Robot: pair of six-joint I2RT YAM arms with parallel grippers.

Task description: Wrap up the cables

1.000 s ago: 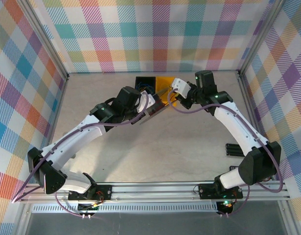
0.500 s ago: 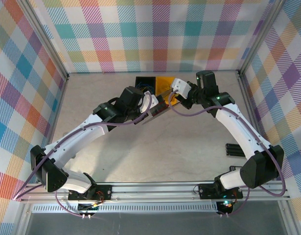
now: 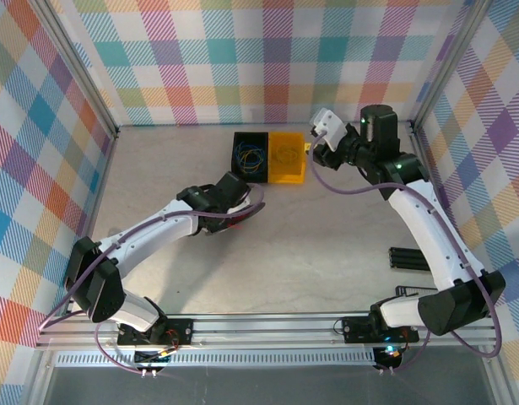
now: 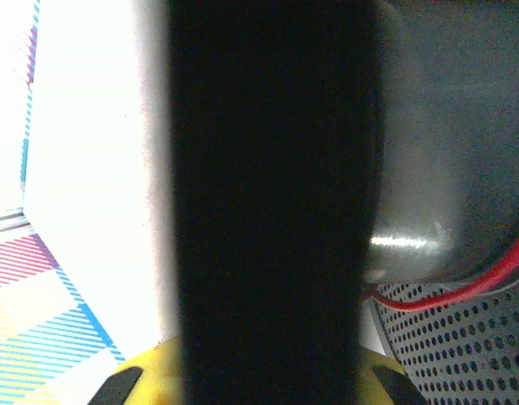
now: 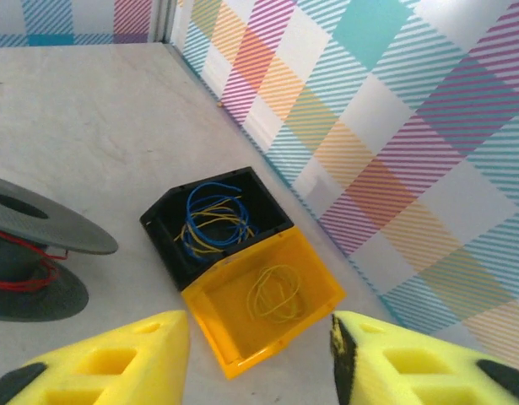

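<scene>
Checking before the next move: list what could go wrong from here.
The red cable sits loosely on the grey spool; a jolt could unwind it. The blue and yellow strands in the black bin are tangled, so the open right tool may lift several at once.

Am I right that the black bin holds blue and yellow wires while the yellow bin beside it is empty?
Not quite: the right wrist view shows a loop of yellow wire in the yellow bin. The rest is right.
</scene>
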